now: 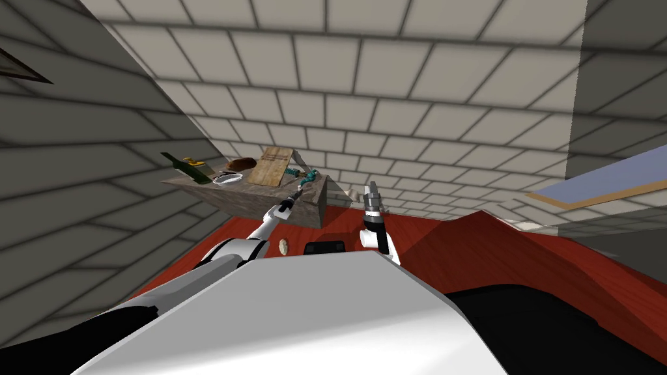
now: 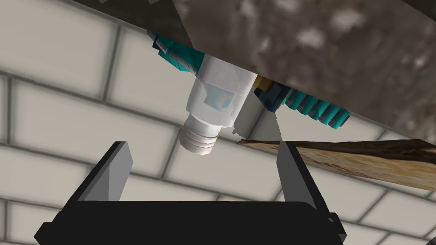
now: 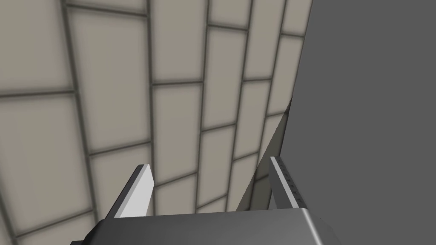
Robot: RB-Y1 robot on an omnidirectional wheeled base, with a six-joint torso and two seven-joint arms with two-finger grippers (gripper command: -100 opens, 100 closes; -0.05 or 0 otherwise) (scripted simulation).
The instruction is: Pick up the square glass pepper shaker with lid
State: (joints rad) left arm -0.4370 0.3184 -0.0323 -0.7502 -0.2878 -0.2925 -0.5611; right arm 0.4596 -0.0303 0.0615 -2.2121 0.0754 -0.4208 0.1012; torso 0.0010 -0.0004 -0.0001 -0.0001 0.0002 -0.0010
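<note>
- Both grippers spread: left gripper [image 1: 299, 191] faces pepper shaker [image 2: 215, 100], right gripper [image 3: 210, 168] empty.
- Pepper shaker on stone table [image 1: 260, 195], right end, beside cutting board [image 2: 362, 163].
- Likely light, slippery, fragile; pinch flat body, not ridged lid [image 2: 200, 140].

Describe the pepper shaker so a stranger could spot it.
Find the speckled stone counter by the tiled wall. At its corner nearest the left gripper, beside the wooden cutting board and a teal object, sits the pepper shaker. It alone is pale and see-through, square-bodied, with a ribbed round lid.
</note>
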